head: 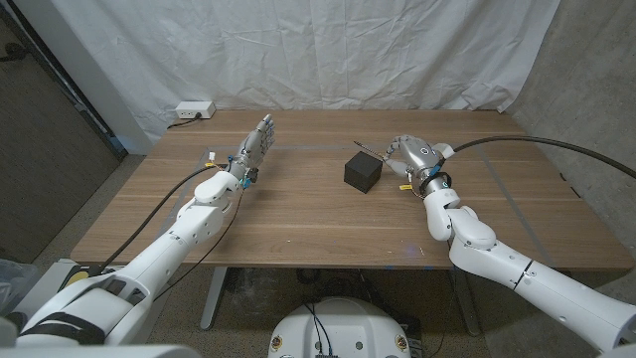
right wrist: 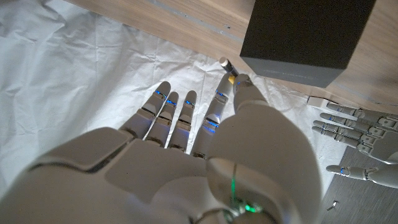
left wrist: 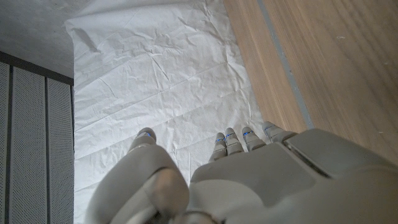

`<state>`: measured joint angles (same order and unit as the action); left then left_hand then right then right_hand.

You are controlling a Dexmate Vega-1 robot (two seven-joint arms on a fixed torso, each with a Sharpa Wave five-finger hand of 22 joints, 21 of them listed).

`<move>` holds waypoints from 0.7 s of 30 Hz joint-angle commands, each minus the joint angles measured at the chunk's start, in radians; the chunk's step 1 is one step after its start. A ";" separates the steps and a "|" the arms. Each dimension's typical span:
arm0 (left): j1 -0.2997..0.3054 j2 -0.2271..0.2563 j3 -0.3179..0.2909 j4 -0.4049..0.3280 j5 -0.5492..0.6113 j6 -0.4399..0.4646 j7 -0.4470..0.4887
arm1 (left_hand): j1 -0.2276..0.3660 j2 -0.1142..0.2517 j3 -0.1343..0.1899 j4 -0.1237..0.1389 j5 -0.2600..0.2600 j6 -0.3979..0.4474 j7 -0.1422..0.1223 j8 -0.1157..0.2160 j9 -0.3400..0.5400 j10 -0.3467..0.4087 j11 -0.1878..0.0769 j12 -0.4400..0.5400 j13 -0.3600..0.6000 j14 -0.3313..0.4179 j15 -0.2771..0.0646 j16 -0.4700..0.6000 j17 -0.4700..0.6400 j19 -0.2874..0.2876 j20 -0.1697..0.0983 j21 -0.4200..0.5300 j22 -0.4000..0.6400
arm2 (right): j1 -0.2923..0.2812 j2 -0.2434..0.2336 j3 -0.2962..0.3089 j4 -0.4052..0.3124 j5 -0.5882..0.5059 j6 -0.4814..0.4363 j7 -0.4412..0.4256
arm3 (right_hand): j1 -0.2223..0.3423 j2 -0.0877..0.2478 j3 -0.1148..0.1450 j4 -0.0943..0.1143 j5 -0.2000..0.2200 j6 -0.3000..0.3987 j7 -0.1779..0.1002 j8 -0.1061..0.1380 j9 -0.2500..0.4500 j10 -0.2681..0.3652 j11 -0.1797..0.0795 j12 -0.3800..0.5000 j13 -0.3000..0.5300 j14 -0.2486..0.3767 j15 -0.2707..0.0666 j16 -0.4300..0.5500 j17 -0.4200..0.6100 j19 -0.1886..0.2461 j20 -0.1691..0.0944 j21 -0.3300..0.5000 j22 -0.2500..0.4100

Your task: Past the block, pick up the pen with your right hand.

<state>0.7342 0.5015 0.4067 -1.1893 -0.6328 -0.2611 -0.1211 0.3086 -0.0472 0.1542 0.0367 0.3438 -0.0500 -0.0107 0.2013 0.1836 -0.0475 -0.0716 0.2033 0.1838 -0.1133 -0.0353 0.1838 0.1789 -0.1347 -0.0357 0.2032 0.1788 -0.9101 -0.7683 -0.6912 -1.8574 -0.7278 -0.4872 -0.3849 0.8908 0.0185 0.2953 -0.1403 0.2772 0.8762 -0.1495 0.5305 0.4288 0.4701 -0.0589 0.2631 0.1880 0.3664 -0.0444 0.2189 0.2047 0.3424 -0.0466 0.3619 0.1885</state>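
Pen (right wrist: 226, 65) held in right robot hand (head: 405, 151) | block (head: 362, 171) beside | left robot hand (head: 255, 144) wide, empty

A wooden table (head: 298, 219) stands before a wrinkled white cloth backdrop (head: 328, 50). A white power strip (head: 192, 110) lies at the table's far left corner, against the backdrop. A dark panelled wall (head: 40, 149) is left of the table.

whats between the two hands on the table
The black block, close beside the right hand; from it to the left hand the table is bare, in the head view.
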 commanded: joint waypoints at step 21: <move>0.052 0.040 -0.013 -0.098 0.003 0.010 0.028 | 0.015 0.000 -0.008 0.001 -0.002 -0.007 0.002 -0.003 0.005 -0.006 -0.001 -0.001 0.005 -0.009 -0.019 0.003 0.004 -0.006 -0.071 0.001 0.005 | -0.027 -0.049 0.054 -0.148 -0.066 -0.051 0.068 | 0.014 0.006 0.010 0.002 -0.011 0.013 -0.011 0.008 0.002 0.012 0.001 -0.007 0.005 0.009 -0.047 -0.004 0.002 0.009 -0.038 -0.005 0.004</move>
<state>0.7652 0.5265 0.3980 -1.2488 -0.6349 -0.2607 -0.1138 0.3086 -0.0472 0.1501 0.0385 0.3438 -0.0500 -0.0107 0.2013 0.1836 -0.0476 -0.0716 0.2033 0.1838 -0.1133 -0.0353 0.1839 0.1789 -0.1347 -0.0357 0.2032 0.1788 -0.9298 -0.8011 -0.6587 -1.9515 -0.7659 -0.5217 -0.3376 0.8948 0.0224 0.2994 -0.1361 0.2680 0.8755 -0.1502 0.5295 0.4291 0.4700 -0.0589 0.2554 0.1880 0.3701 -0.0407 0.2188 0.2048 0.3459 -0.0429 0.3620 0.1885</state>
